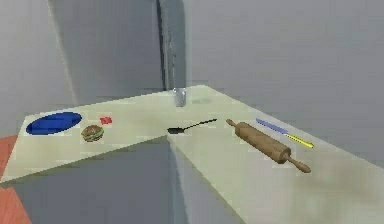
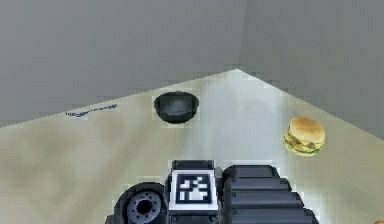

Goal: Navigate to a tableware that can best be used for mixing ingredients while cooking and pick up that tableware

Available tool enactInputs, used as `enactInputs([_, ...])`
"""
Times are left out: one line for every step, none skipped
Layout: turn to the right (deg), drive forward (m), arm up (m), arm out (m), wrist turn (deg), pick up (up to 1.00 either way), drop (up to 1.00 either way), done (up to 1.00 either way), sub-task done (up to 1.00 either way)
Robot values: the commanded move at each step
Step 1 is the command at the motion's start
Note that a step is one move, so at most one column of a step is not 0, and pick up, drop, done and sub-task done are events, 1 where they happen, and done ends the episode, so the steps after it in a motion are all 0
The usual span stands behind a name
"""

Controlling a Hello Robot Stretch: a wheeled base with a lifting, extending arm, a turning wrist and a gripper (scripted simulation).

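Along the arm side view's bottom edge sits the robot's dark ribbed arm (image 2: 255,195) with a white square with black marks (image 2: 193,190). Left of it is the rounded dark body of the hand (image 2: 145,208). Its far end cannot be made out, so I cannot tell whether it holds anything.

Beyond it, on the pale glossy counter (image 2: 90,150), stands the task's thing, a small dark grey round bowl (image 2: 175,106). A tan-bunned burger (image 2: 305,136) lies well apart toward the view's right, and a thin dark blue stick (image 2: 90,111) lies near the far edge by the grey wall.

In the forward view, a pale counter top (image 1: 230,165) carries a wooden rolling pin (image 1: 268,146), then a dark spoon (image 1: 190,126), with a blue round plate (image 1: 53,123) toward the left.

The drive looks about done, since the bowl lies out on the arm's side. Reaching, grasping and lifting are left, for the bowl rests on the counter.

It stands upright with its mouth facing up. Being round, it has no long axis across the counter, only its vertical one.
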Motion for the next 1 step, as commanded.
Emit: enactInputs([0.0,0.0,0.0,0.32,0.0,0.0,0.0,0.0,0.0])
